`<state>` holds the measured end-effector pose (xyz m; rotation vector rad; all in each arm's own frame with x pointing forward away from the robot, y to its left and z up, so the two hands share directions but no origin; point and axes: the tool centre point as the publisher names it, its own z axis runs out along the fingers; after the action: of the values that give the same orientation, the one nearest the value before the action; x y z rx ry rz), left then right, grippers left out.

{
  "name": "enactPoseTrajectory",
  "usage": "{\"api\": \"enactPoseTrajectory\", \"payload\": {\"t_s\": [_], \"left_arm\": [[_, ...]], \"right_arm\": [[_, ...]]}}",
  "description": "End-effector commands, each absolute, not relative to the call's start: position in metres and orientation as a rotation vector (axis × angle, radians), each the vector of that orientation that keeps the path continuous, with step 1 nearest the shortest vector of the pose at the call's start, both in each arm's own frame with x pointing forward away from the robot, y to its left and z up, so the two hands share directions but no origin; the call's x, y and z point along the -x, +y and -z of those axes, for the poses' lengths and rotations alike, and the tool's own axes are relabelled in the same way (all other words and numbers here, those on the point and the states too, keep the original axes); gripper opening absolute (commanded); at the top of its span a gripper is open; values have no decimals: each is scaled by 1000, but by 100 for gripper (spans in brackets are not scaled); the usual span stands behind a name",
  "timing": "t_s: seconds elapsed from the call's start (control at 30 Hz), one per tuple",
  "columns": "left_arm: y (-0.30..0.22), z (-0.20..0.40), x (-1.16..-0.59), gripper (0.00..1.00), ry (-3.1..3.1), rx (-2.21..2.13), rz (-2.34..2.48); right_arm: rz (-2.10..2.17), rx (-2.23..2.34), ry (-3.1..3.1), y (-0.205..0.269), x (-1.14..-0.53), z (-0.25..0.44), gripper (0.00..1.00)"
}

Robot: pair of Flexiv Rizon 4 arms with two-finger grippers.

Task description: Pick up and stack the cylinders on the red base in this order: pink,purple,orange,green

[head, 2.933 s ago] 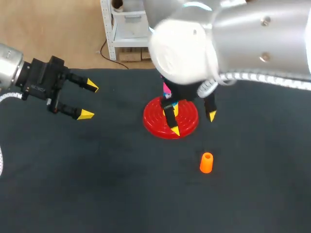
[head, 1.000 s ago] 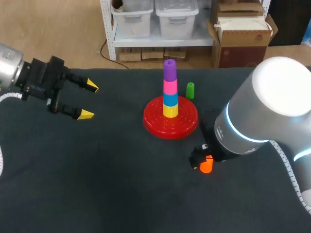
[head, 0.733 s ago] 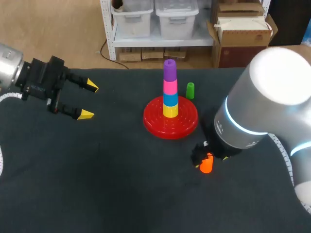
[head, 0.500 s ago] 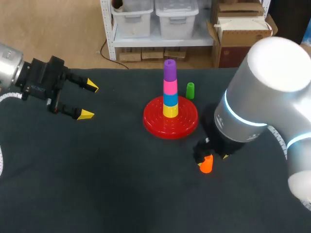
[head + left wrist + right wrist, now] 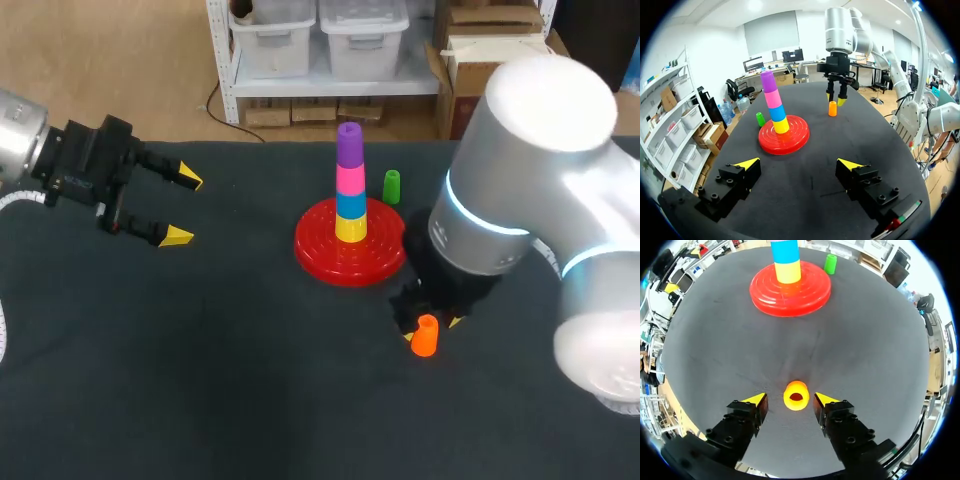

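Head view: the left end effector (image 5: 184,208) hangs over the table's (image 5: 200,390) left part with its fingers spread wide and nothing between them; a broad bare stretch of table lies between it and the red base (image 5: 318,256). On the base a stack stands upright, yellow cylinder (image 5: 349,230) lowest, then blue cylinder (image 5: 349,205), pink cylinder (image 5: 349,180) and purple cylinder (image 5: 348,145); the green cylinder (image 5: 392,186) stands just beyond the base, near the table's far edge. The right arm (image 5: 520,190) reaches in over the table's right part; its right end effector (image 5: 430,326) is down at the orange cylinder (image 5: 425,337), which stands upright near the base's front right; the near half of the table lies open.

Left wrist view: the spread fingers frame bare table, with the base and its stack ahead and the orange cylinder beyond, under the other arm's yellow tips.

Right wrist view: the orange cylinder sits between the parted fingers, a narrow gap showing on each side, so nothing is pinched; open table runs ahead to the base.
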<state>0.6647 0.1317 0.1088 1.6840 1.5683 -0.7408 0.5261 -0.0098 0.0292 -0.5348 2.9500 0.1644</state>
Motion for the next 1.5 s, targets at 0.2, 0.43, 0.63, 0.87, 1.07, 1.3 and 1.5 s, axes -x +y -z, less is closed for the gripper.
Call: {"api": "enactPoseTrajectory", "payload": {"t_s": [0.2,0.43,0.63,0.87,1.07,1.3,1.5], "left_arm": [[132,-109,-663,100,1569,-1682,736],[132,-109,-663,100,1569,-1682,736],[132,-109,-663,100,1569,-1682,736],[132,-109,-663,100,1569,-1682,736],[132,-109,-663,100,1569,-1682,736],[132,-109,-663,100,1569,-1682,736],[132,-109,-663,100,1569,-1682,736]], "right_arm": [[-153,548,2991,-7,-529,-29,46],[-148,549,3013,-6,-526,-29,46],[-141,545,3014,-9,-525,-32,0],[-5,548,2922,-33,-557,-89,0],[37,638,2806,-60,-610,-153,0],[-38,1101,2658,-56,-716,-235,0],[-124,1517,2548,-4,-779,-266,0]]}}
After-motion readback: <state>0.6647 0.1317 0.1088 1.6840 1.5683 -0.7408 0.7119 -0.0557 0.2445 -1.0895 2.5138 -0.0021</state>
